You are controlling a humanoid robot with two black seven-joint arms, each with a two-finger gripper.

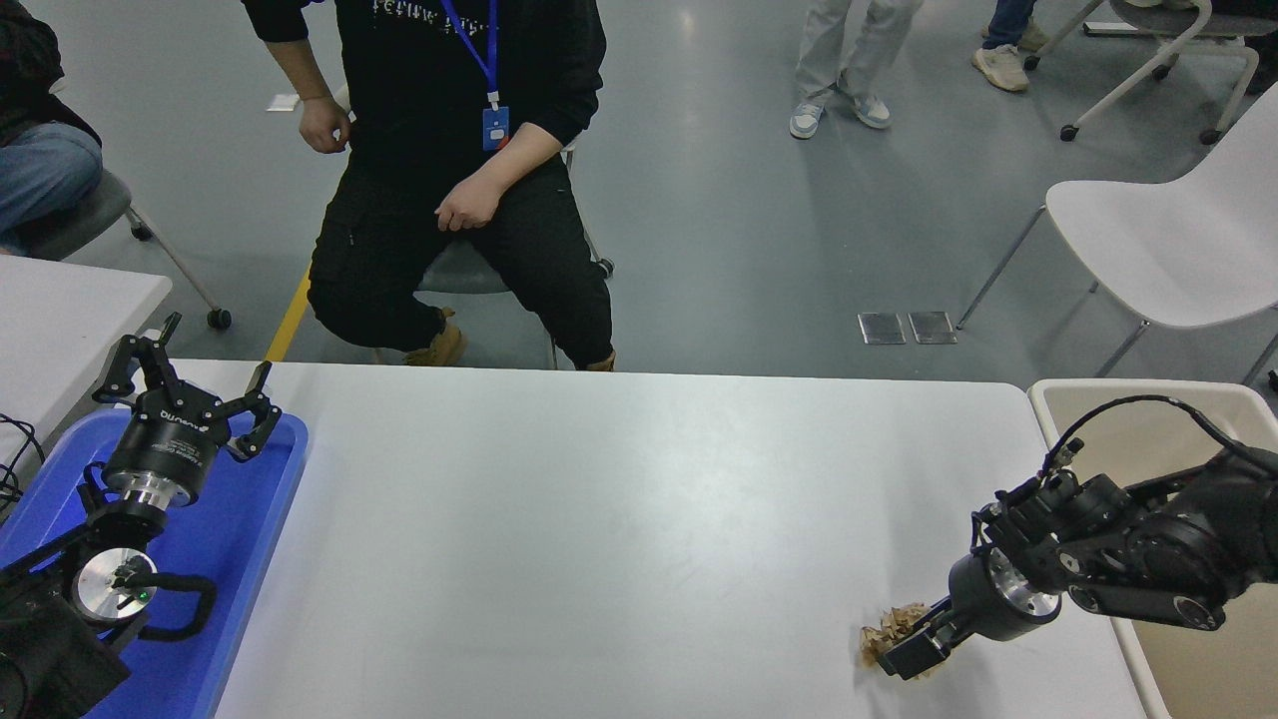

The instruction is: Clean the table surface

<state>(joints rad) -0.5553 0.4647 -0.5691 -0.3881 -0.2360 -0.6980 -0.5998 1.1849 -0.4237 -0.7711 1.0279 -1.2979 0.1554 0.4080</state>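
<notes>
The table surface (599, 519) is a wide matte white top filling the lower part of the head view. Near its front right lies a crumpled brown paper wad (887, 634). My right gripper (904, 654) reaches in from the right and is open over that wad, its fingers pressed down over it at table level. Part of the wad is hidden under the fingers. My left gripper (190, 384) is parked at the lower left above a blue tray, its fingers spread open and holding nothing.
A blue tray (250, 529) sits on the table's left end. A beige bin (1188, 429) stands off the right edge, behind my right arm. A seated person (459, 170) is at the far side. A smaller white table (60, 310) is at left, a white chair (1168, 240) at right.
</notes>
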